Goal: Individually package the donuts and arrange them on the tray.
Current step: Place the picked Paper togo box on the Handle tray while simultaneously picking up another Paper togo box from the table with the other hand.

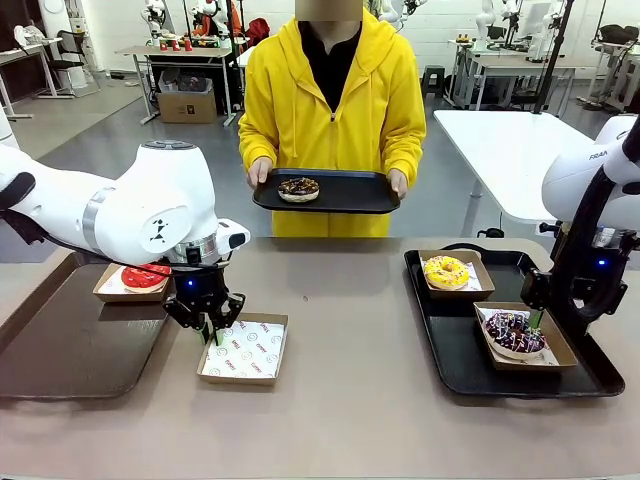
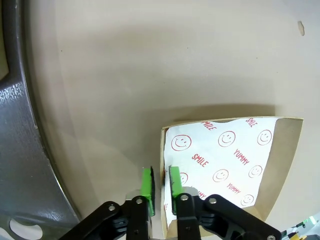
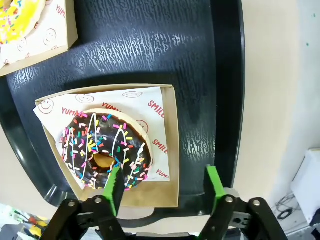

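- Nearest the camera, the left gripper (image 1: 212, 322) is down at the near-left edge of an empty paper-lined box (image 1: 244, 349) on the table (image 1: 350, 420). The left wrist view adds what the front view cannot: the green pads (image 2: 174, 181) are drawn close together with the box's side wall (image 2: 163, 165) between them, but the gripper does not pinch that wall yet.
- In that same view the liner's red print reads SMILE and YUMMY, with smiley faces; the box's near side is cut off by the picture edge.
- The right gripper (image 3: 164, 186) hangs open above the sprinkled donut (image 3: 106, 149) and touches nothing; one finger overlaps the donut's near edge and the other stands over the black tray (image 3: 200, 65). In the front view the gripper itself is hard to make out behind the arm.
- Donuts counted: four. The sprinkled one (image 1: 512, 331) and the yellow-iced donut (image 1: 446, 270) each sit in a box on the right-hand tray (image 1: 450, 350).
- The red-iced donut (image 1: 146, 275) lies in a box at the far edge of the brown tray (image 1: 70, 345), partly hidden by the left arm.
- Boxes counted: four, three filled and one empty.
- Farthest, a person in a yellow hoodie holds a third tray (image 1: 345, 192) with both hands; the crumb-topped chocolate donut (image 1: 298, 188) lies on it unboxed.
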`<move>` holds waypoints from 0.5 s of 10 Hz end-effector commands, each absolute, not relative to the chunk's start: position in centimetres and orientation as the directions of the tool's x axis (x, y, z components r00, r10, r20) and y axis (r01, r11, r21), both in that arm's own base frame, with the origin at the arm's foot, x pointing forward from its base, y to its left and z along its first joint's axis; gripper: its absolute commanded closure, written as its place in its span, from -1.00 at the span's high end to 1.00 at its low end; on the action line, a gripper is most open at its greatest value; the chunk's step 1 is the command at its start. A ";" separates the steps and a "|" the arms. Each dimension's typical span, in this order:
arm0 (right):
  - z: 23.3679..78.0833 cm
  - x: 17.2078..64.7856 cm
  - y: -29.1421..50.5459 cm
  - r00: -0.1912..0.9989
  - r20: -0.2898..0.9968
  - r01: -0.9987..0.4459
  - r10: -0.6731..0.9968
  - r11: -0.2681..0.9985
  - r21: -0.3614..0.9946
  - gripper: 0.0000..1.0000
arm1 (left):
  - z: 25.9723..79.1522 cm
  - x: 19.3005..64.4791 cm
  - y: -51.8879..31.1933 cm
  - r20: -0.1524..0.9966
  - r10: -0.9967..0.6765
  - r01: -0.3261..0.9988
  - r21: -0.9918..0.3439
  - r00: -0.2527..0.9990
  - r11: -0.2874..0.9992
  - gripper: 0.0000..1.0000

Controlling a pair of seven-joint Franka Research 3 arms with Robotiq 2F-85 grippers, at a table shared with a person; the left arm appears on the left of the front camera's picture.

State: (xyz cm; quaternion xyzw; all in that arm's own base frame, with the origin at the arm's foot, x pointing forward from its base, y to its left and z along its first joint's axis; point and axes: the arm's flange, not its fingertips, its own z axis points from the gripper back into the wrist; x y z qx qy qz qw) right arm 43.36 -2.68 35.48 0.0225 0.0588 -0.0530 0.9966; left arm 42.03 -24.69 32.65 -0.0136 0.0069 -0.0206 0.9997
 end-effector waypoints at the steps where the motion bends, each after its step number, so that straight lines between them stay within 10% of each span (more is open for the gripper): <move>1: 35.7 43.3 -2.9 0.989 -0.124 0.094 -0.085 0.993 0.067 1.00 | 32.8 42.1 -25.1 -0.023 -0.033 0.032 -0.046 0.999 0.998 -1.00; 5: 36.8 42.6 -2.8 0.993 -0.096 0.083 -0.075 0.993 0.085 1.00 | 33.4 42.1 -25.0 -0.027 -0.027 0.025 -0.051 0.999 0.998 -1.00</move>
